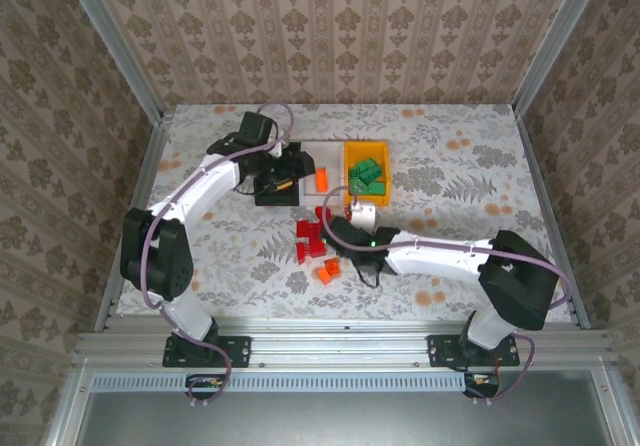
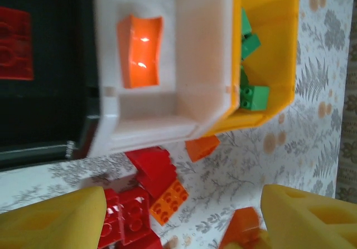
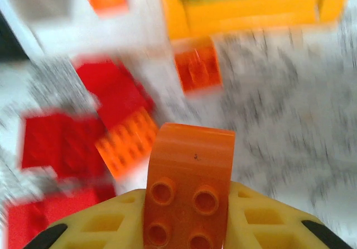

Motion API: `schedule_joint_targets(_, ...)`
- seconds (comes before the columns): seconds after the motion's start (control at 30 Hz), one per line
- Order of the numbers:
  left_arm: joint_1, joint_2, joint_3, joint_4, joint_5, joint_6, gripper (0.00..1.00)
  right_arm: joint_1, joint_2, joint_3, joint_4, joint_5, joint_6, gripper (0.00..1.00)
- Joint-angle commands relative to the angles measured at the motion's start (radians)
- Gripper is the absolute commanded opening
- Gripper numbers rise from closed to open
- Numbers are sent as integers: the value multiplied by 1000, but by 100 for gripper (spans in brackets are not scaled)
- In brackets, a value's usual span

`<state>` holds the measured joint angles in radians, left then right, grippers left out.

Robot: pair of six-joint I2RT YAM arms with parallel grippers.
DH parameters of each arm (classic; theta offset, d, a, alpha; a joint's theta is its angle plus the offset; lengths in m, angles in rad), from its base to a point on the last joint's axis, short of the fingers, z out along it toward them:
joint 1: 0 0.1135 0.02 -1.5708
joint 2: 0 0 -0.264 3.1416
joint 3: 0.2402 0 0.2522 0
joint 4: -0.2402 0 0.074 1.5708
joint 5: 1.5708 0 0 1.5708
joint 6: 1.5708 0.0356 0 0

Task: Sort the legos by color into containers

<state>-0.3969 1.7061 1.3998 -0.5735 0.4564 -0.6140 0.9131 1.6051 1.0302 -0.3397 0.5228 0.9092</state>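
Note:
My right gripper (image 3: 188, 201) is shut on an orange lego (image 3: 189, 154), held above the table near a loose pile of red legos (image 1: 308, 240) and orange ones (image 1: 325, 273). My left gripper (image 2: 184, 221) is open and holds nothing, hovering over the black bin, by its edge with the white bin. The black bin (image 2: 50, 120) holds a red brick (image 2: 14, 42). An orange brick (image 2: 139, 51) lies in the white bin (image 2: 201, 48). The yellow-orange bin (image 2: 273, 42) has green legos (image 2: 254, 96) in it.
The three bins stand side by side at the middle back of the floral table (image 1: 450, 186). Metal rails (image 1: 340, 338) frame the table, and patterned walls close it in. Bare tabletop lies to the right of the yellow-orange bin (image 1: 367, 173).

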Motion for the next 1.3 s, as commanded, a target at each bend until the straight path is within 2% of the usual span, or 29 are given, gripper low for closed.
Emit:
schedule_joint_targets(0.0, 42, -30, -4, 12, -5, -11, 76, -121, 127, 192, 43, -58, -283, 32)
schedule_joint_targets(0.1, 77, -18, -7, 12, -5, -15, 76, -189, 302, 401, 1, -115, -398, 32)
schedule_joint_targets(0.2, 113, -11, -3, 12, 4, -19, 75, -214, 438, 580, -42, -129, -491, 32)
schedule_joint_targets(0.37, 152, -17, -7, 14, -4, -17, 76, -244, 612, 838, -155, -152, -554, 34)
schedule_joint_targets(0.5, 156, -10, -4, 12, -2, -13, 76, -254, 665, 914, -184, -165, -564, 39)
schedule_joint_targets(0.67, 155, -4, -2, 11, 1, -12, 76, -257, 670, 929, -191, -182, -552, 50)
schedule_joint_targets(0.8, 155, -3, -2, 15, 12, -16, 76, -257, 633, 898, -184, -176, -547, 53)
schedule_joint_targets(0.9, 149, -12, -2, 19, 22, -17, 76, -257, 530, 793, -142, -169, -536, 53)
schedule_joint_targets(1.13, 62, -47, 69, -89, -103, 68, 76, -257, 114, 377, 20, -179, -517, 57)
schedule_joint_targets(1.27, 24, -54, 155, -193, -203, 97, 73, -258, -67, 126, 91, -125, -463, 57)
